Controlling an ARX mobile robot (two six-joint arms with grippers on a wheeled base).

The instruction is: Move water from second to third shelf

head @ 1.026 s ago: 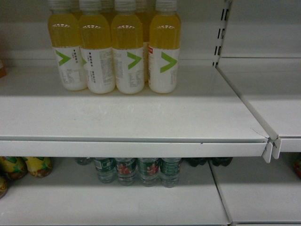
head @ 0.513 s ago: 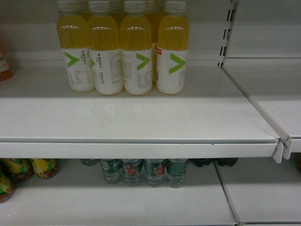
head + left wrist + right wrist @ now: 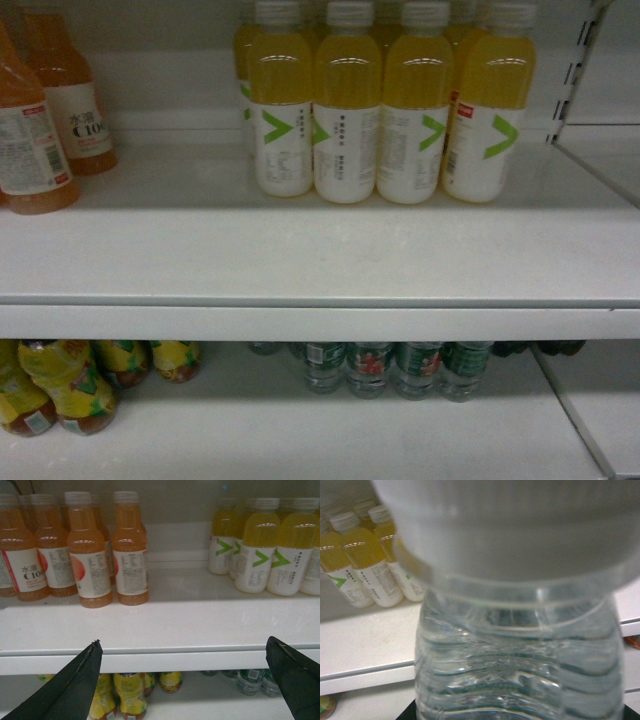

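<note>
A clear ribbed water bottle fills the right wrist view, upright and very close, its white cap at the top. My right gripper is shut on it; only dark finger edges show at the bottom. Neither shows in the head view. More water bottles with green labels stand on the lower shelf, also seen as water bottles in the left wrist view. My left gripper is open and holds nothing, in front of the white shelf's front edge.
Yellow drink bottles stand at the back of the upper white shelf, orange drink bottles to their left. Yellow-wrapped brown bottles sit on the lower shelf at left. A slotted shelf upright rises at the right.
The head view has swung left: the yellow bottles and the shelf's end bracket slid right, and orange bottles came into view at the left.
</note>
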